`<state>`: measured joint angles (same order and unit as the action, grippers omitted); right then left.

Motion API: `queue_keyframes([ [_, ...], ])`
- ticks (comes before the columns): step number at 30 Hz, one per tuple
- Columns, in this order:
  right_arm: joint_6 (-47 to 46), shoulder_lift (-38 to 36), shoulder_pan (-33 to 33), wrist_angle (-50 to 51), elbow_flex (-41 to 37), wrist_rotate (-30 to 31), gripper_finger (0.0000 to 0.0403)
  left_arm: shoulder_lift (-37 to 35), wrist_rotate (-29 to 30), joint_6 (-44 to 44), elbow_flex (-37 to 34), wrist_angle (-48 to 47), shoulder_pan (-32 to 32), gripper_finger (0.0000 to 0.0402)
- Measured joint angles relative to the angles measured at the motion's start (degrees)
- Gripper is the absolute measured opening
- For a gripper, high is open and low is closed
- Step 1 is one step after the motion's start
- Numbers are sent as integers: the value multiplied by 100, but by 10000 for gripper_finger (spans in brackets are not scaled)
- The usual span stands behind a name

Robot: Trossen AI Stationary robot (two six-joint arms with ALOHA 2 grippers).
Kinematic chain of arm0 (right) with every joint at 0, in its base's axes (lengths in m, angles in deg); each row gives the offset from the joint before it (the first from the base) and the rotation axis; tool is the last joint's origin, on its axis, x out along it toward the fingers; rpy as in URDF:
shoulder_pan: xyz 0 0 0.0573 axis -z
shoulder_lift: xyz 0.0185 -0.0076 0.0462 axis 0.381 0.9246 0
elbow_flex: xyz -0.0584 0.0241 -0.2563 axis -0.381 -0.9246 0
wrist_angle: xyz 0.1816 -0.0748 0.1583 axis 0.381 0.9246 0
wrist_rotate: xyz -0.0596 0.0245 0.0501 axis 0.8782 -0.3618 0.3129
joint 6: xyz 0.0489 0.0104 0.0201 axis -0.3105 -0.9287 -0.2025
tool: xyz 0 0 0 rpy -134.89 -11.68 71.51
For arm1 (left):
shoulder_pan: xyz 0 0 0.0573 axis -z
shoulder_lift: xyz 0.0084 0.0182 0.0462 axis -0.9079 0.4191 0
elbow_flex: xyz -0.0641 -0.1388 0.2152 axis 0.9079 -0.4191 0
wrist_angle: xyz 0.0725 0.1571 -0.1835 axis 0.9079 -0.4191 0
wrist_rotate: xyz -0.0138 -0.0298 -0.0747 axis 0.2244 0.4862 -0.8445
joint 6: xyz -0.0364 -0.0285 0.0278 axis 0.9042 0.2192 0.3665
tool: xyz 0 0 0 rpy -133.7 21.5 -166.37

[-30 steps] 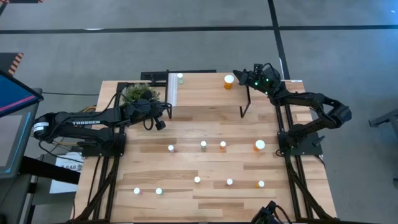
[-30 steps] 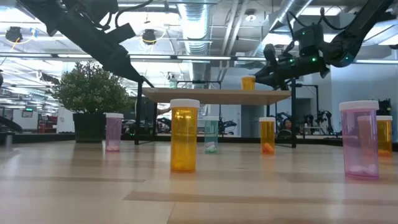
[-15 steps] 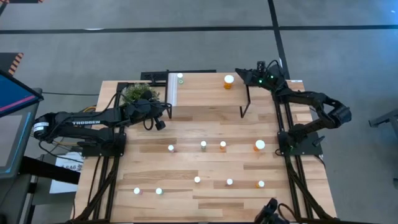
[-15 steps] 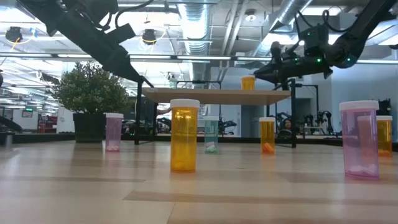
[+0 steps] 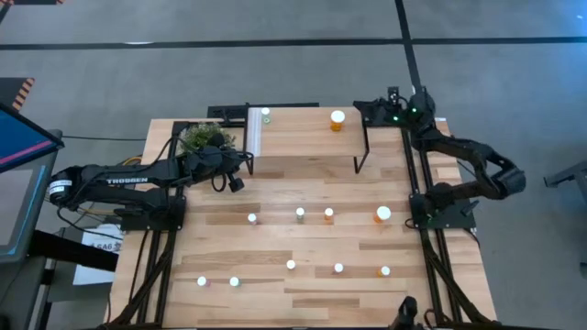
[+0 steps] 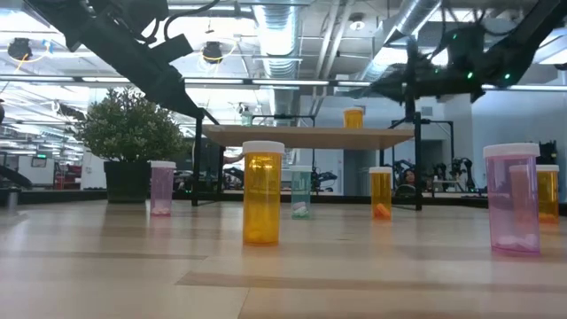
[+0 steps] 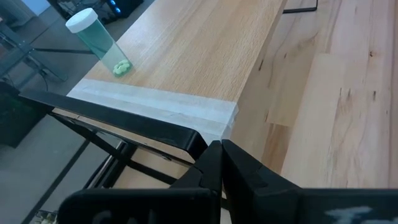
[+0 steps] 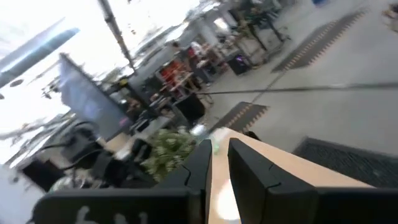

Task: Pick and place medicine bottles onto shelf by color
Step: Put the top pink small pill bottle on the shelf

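Observation:
The shelf (image 5: pixel 307 137), a raised light-wood board with a white strip, stands at the table's far side. On it stand a green bottle (image 5: pixel 266 115) (image 7: pixel 99 40) and an orange bottle (image 5: pixel 337 119) (image 6: pixel 353 117). Several more white-capped bottles stand on the tabletop, among them a large orange one (image 5: pixel 383 214) (image 6: pixel 262 195) and a pink one (image 6: pixel 512 199). My right gripper (image 5: pixel 359 110) (image 8: pixel 219 155) hovers at the shelf's far right corner, open by a narrow gap and empty. My left gripper (image 5: pixel 240 170) (image 7: pixel 221 152) waits shut by the shelf's near left corner.
A potted plant (image 5: pixel 204 136) (image 6: pixel 133 133) sits left of the shelf, beside my left arm. The bottles stand in two loose rows on the table's near half (image 5: pixel 300 214) (image 5: pixel 291 265). The shelf's black legs (image 5: pixel 360 160) stand between the rows and my right gripper.
My right gripper has drawn back from the orange bottle on the shelf toward the table's right edge and has risen a little. The bottle has stayed standing on the shelf.

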<state>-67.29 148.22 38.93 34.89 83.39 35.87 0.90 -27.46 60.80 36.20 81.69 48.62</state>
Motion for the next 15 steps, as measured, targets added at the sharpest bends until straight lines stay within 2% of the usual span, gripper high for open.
queue_keyframes([
  [7, 990, -1362, -369, 1749, 2, 146, 75, 1, 1, 0, 0, 0, 0, 0],
  [15, 2054, -2677, -1429, 4176, 0, 1471, 75, 2, 0, 3, 0, 6, 0, 0],
])
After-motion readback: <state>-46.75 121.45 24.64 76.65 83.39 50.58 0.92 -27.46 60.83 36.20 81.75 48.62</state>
